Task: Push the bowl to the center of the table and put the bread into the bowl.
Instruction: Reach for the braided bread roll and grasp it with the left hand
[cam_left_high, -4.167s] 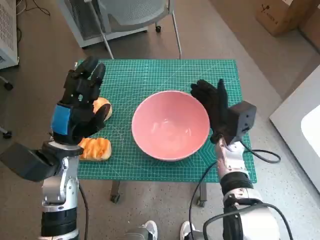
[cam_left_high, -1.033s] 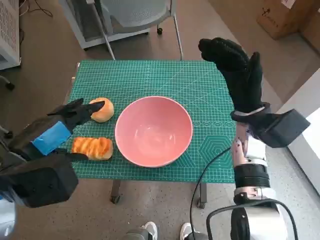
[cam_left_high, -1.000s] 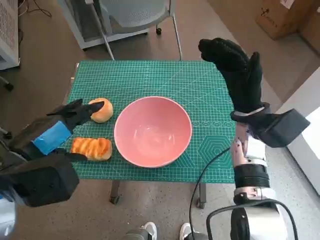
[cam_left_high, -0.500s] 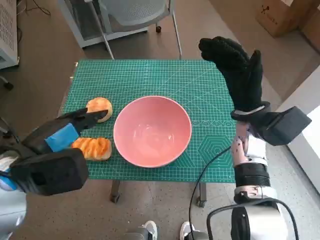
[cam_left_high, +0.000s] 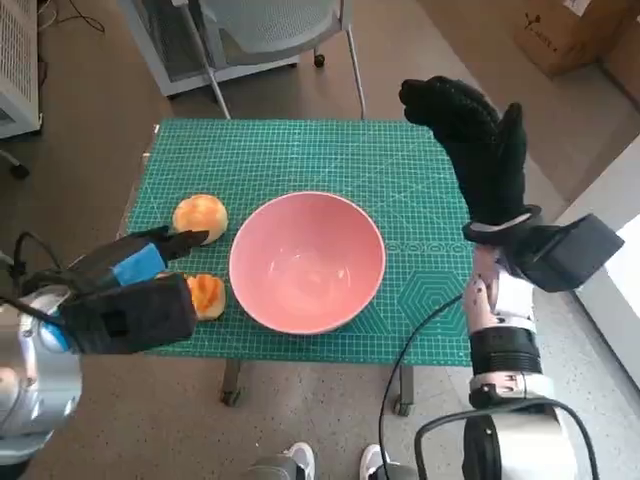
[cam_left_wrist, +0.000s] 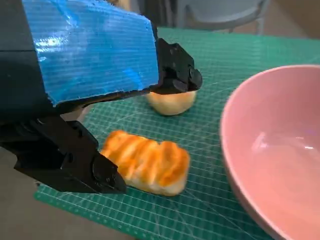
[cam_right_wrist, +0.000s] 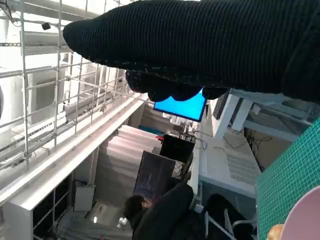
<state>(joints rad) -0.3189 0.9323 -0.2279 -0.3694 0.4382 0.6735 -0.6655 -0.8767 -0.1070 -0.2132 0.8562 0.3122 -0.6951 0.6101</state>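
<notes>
The pink bowl (cam_left_high: 307, 262) stands near the middle of the green mat (cam_left_high: 300, 150); its rim (cam_left_wrist: 240, 150) also shows in the left wrist view. A round bun (cam_left_high: 199, 216) lies on the mat to its left. Nearer the front lies a striped orange bread (cam_left_high: 206, 294), half hidden by my left arm. My left hand (cam_left_high: 150, 258) hovers low over the striped bread (cam_left_wrist: 147, 162), fingers apart and holding nothing, with the bun (cam_left_wrist: 171, 102) just beyond its fingertips. My right hand (cam_left_high: 475, 135) is raised high over the mat's right side, open and empty.
A grey chair (cam_left_high: 260, 30) stands behind the table. A cardboard box (cam_left_high: 565, 30) sits on the floor at the back right, and a white unit (cam_left_high: 610, 260) stands to the right. The right wrist view looks up at shelving, a blue screen (cam_right_wrist: 180, 107) and a seated person (cam_right_wrist: 160, 215).
My left hand has swung down and toward the front, now over the striped bread. The bowl has slid left from beside my right hand, which has since risen high and now holds still.
</notes>
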